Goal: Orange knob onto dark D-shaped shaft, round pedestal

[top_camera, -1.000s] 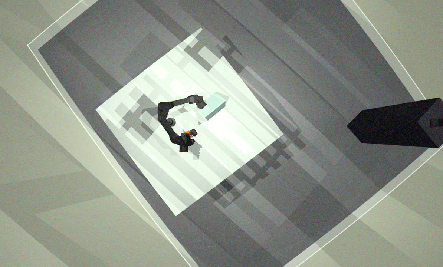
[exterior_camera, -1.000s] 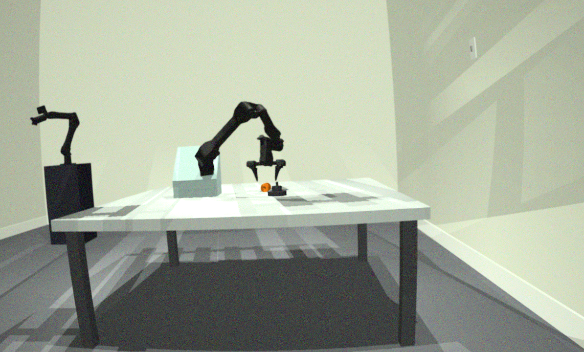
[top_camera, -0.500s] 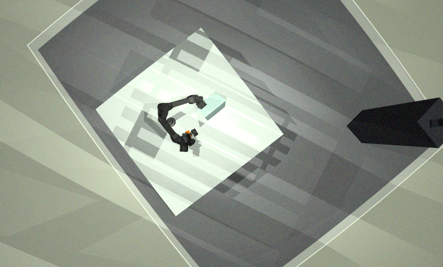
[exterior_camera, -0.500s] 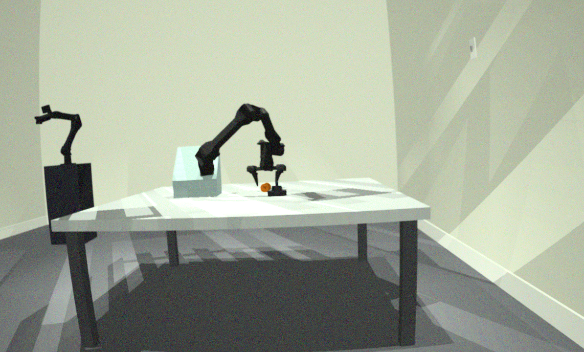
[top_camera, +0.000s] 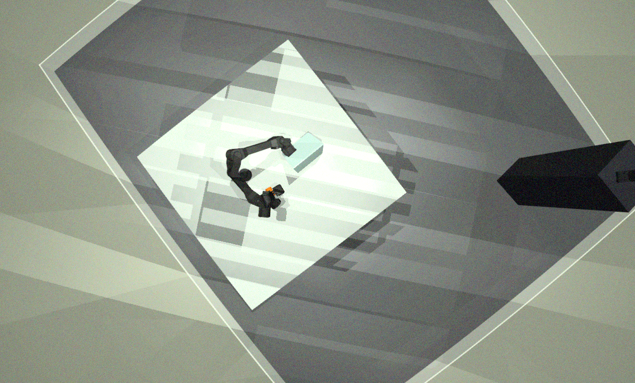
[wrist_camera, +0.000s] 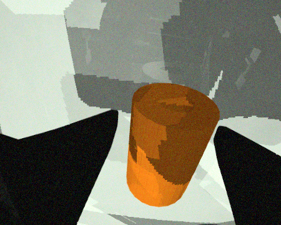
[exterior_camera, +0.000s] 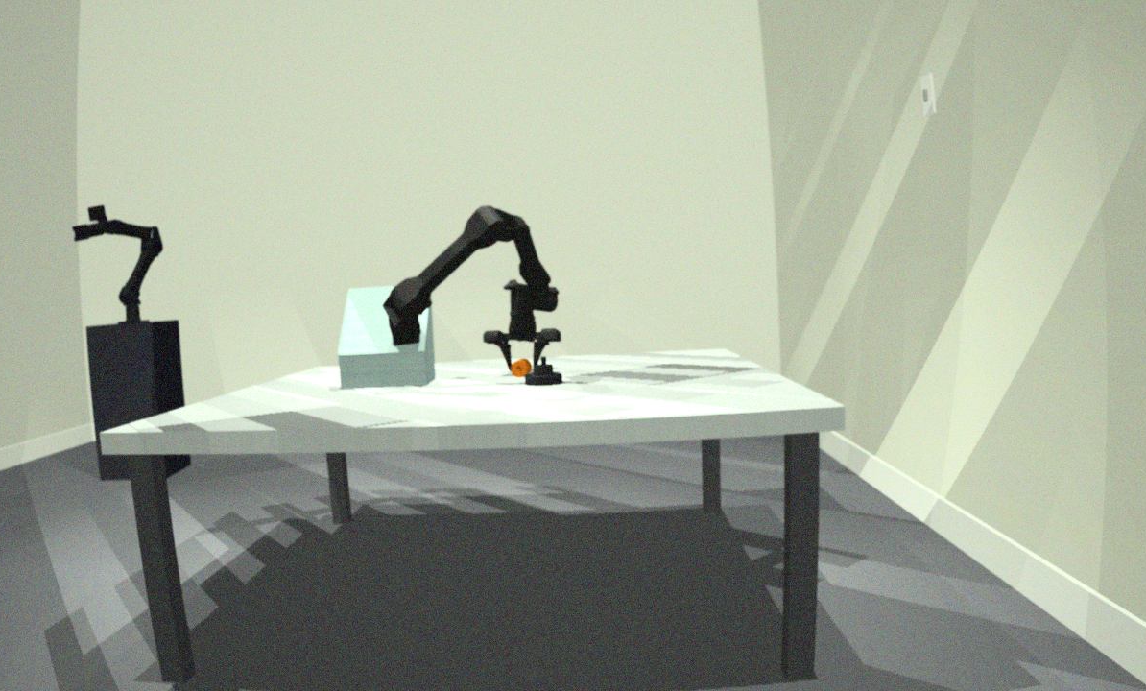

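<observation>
The orange knob (top_camera: 268, 189) (exterior_camera: 520, 368) (wrist_camera: 165, 150) lies on its side on the white table, one end face showing in the exterior view. My gripper (top_camera: 273, 191) (exterior_camera: 523, 369) (wrist_camera: 167, 125) points down over it and is open, with one finger on each side of the knob. In the wrist view a gap shows between the left finger and the knob; the right finger is very near its side. The round dark pedestal (top_camera: 244, 174) (exterior_camera: 543, 378) stands close by, its shaft (exterior_camera: 543, 362) upright. The shaft's flat side cannot be made out.
A pale teal block (top_camera: 305, 147) (exterior_camera: 385, 365) stands on the white table (top_camera: 329, 209) (exterior_camera: 474, 434) beside the arm's base. My arm arches from there over the table. A black plinth (top_camera: 567, 176) (exterior_camera: 131, 394) with another arm stands off the table.
</observation>
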`<state>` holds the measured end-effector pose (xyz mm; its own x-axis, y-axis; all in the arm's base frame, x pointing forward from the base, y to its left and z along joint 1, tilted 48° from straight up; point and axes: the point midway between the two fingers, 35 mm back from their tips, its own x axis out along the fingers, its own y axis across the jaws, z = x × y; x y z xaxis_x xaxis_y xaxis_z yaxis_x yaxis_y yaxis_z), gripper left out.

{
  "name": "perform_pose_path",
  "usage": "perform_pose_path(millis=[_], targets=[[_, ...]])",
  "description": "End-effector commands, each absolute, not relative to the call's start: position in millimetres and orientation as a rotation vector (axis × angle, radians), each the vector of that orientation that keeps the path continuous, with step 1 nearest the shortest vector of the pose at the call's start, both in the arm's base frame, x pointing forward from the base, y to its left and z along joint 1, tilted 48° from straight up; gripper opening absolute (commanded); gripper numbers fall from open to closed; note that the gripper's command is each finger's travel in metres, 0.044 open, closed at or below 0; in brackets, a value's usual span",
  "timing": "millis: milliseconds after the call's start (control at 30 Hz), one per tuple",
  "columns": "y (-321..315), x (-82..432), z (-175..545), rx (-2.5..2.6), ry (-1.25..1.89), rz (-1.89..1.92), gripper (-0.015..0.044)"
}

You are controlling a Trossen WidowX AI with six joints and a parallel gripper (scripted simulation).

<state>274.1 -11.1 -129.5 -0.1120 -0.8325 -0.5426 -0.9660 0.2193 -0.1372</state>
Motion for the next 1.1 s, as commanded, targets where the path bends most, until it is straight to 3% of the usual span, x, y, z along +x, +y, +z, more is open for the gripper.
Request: perform_pose_path(millis=[0,200,500,1067], targets=[[-11.7,274.0,-130.1,-1.662,1.987,0.344,0.024],[-11.7,274.0,-130.1,-1.662,1.987,0.344,0.024],[-11.7,274.0,-130.1,-1.662,1.987,0.344,0.018],[-12.0,272.2,-117.7,-1.559,1.844,0.486,0.0179]])
